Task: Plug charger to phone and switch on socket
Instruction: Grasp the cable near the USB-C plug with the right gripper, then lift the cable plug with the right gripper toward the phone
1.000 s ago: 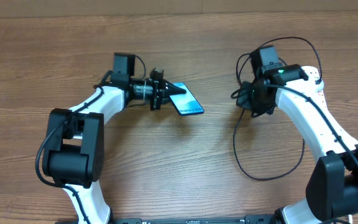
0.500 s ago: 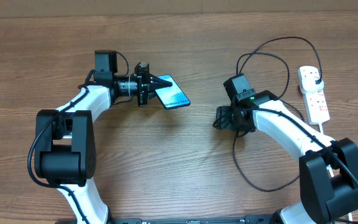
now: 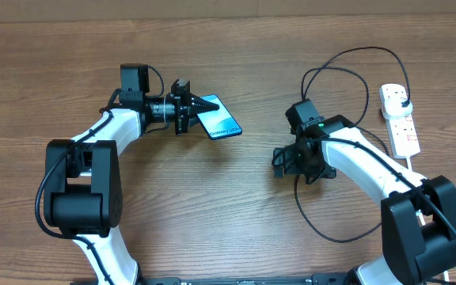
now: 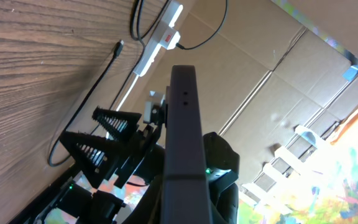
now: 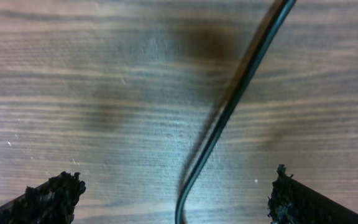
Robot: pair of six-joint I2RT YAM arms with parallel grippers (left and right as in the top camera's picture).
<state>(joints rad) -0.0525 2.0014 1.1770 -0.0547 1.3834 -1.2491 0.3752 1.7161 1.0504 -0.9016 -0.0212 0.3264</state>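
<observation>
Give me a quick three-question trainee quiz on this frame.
1. True or false: the right hand is shut on the charger.
2. What holds the phone? A) left hand B) right hand C) nothing, it lies flat
3. Fill in: the socket lies on the robot's ____ side of the table.
Key: 1 false, its fingers are apart with the charger between them; 2 A; 3 right.

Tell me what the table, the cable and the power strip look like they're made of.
The table looks like matte wood or wood-grain laminate, going by its streaky grain. The cable has a smooth black sheath, probably rubber or plastic. The power strip looks like smooth white moulded plastic.
</observation>
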